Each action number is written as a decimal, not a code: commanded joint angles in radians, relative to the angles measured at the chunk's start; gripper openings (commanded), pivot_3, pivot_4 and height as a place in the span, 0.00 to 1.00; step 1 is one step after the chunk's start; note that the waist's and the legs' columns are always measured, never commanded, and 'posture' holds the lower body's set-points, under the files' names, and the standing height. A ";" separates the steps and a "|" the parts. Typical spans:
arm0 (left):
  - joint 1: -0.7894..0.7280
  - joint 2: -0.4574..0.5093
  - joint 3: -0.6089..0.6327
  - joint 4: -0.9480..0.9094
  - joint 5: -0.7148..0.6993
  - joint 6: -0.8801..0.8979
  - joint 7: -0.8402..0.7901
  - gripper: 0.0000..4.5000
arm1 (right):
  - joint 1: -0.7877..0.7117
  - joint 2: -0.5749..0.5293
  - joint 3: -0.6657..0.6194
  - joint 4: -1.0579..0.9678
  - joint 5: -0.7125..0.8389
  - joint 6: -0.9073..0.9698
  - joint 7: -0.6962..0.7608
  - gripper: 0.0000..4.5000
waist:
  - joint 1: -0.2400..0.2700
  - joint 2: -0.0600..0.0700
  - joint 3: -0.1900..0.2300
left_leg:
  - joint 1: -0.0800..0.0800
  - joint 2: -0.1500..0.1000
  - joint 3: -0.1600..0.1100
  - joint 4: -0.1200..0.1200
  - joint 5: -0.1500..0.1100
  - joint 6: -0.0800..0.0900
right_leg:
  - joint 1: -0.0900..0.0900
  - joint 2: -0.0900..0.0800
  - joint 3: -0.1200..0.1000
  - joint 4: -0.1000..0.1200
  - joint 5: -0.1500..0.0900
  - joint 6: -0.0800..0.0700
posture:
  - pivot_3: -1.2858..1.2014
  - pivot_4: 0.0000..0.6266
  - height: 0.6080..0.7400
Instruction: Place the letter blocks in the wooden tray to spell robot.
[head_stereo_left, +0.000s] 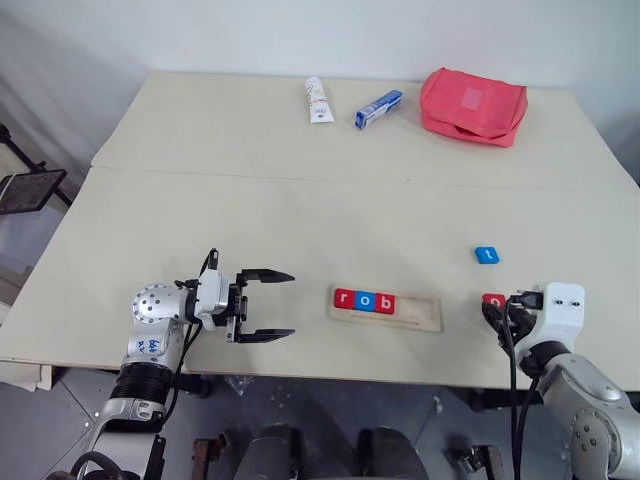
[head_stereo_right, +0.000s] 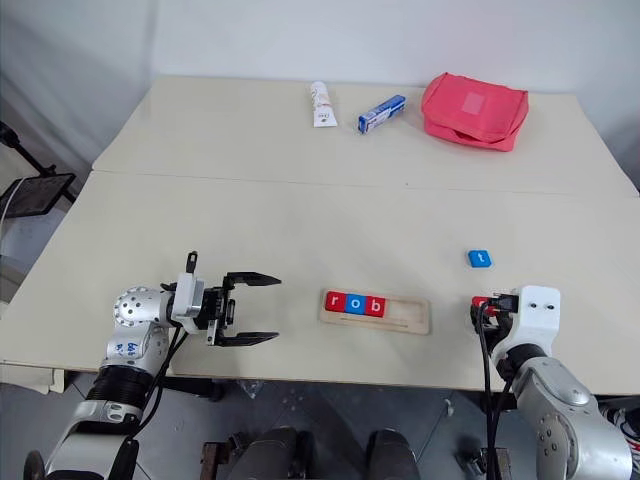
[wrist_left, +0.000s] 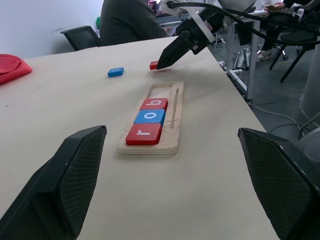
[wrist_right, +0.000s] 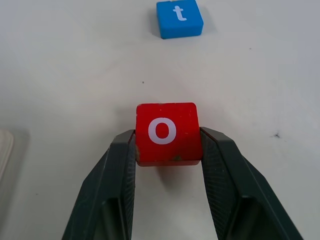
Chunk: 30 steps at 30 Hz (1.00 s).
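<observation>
table (head_stereo_left: 300, 210) with pouch (head_stereo_left: 472, 105), tube (head_stereo_left: 317, 100)

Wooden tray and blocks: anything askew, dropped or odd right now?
Nothing stands out. The wooden tray holds r, o, b in a straight row at its left end. The right gripper grips the red o block squarely; the blue t block lies flat on the table.

Pale wood tray (head_stereo_left: 420, 314), glossy plastic-looking blocks (wrist_left: 149, 116), matt tabletop (head_stereo_left: 300, 220).
</observation>
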 joint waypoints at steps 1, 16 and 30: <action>0.009 0.002 -0.001 -0.039 -0.008 0.006 0.009 1.00 | 0.006 0.003 -0.008 -0.009 0.011 -0.047 0.014 0.32 | 0.000 0.000 0.000 | 0.000 0.000 0.000 0.000 0.000 0.000 | 0.000 0.000 0.000 0.000 0.000 0.000 | 0.52 0.24 1.00; 0.048 -0.004 -0.005 -0.096 -0.009 0.027 0.041 1.00 | 0.126 -0.400 0.013 -0.001 0.054 -0.164 0.470 1.00 | 0.002 0.001 0.001 | 0.000 -0.001 0.000 0.001 0.000 0.001 | 0.001 0.000 0.002 -0.001 0.000 0.000 | 0.52 0.24 1.00; 0.099 -0.001 -0.006 -0.152 -0.011 0.025 0.084 1.00 | -0.314 -0.820 0.417 0.699 -0.239 -0.668 1.021 1.00 | 0.000 -0.001 0.001 | 0.000 0.001 0.001 0.003 -0.001 0.002 | 0.004 -0.001 -0.001 -0.006 0.000 0.000 | 0.52 0.24 1.00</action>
